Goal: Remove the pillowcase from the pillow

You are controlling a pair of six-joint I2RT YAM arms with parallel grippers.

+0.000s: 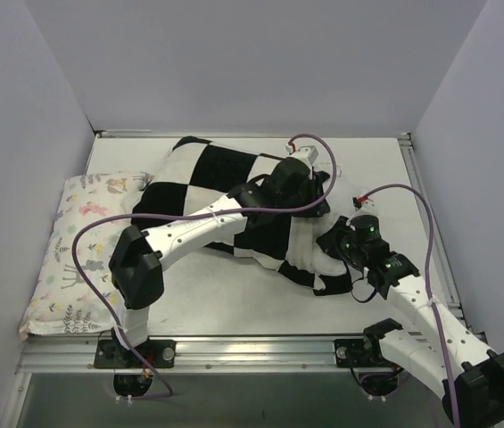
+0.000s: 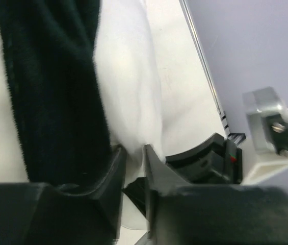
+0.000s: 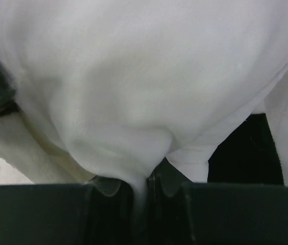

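At the near-right end of the surface, the right tool is pinching the white pillow where it is emerging from the pillowcase (its long axis is running off toward the far left). Just beyond, the left tool is moving above the checks, slightly parted and gripping nothing. The pillow is probably leaving toward the right arm.

We're looking into a plain booth: a pale lavender-grey back wall, with matching left wall and right wall closing in. Below us sits a white table, a metal rail along its near edge. The light is even and soft.
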